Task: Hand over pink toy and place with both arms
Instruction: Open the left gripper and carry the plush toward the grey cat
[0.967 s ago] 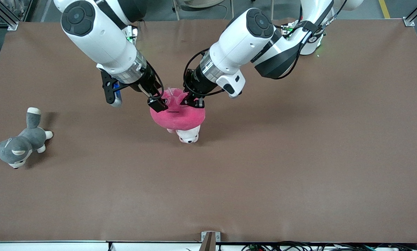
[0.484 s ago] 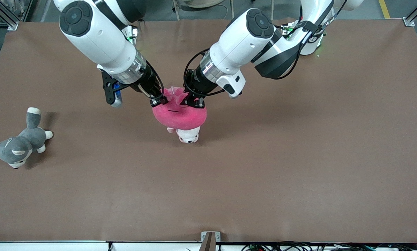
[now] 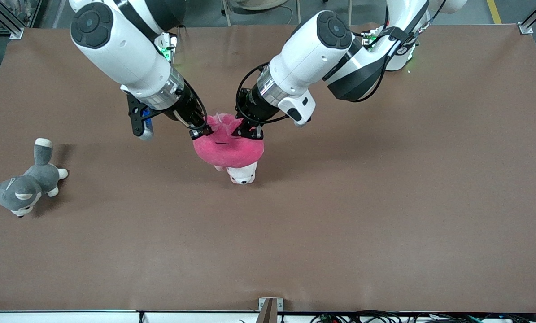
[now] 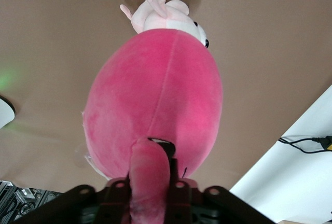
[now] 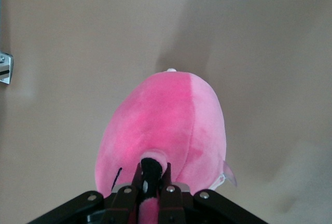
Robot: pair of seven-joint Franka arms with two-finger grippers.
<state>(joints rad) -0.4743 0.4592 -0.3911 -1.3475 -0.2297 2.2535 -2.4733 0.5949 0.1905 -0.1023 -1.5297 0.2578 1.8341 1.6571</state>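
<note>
Both grippers have the pink toy (image 3: 228,150) at once, so we judge this the middle of the handover. The left gripper (image 3: 247,131) is clamped on a fold of plush at the toy's top, its fingers (image 4: 179,193) pinching the fabric; the right gripper (image 3: 201,132) pinches a small nub on the toy's other shoulder. The toy hangs between them above the middle of the surface (image 3: 384,202), over a small pale plush (image 3: 241,172) lying beneath it. Next we expect one gripper must let go while the other bears the weight, then carries the toy to its spot. The toy is hot pink, rounded and soft, with a thin black mark on its face.
</note>
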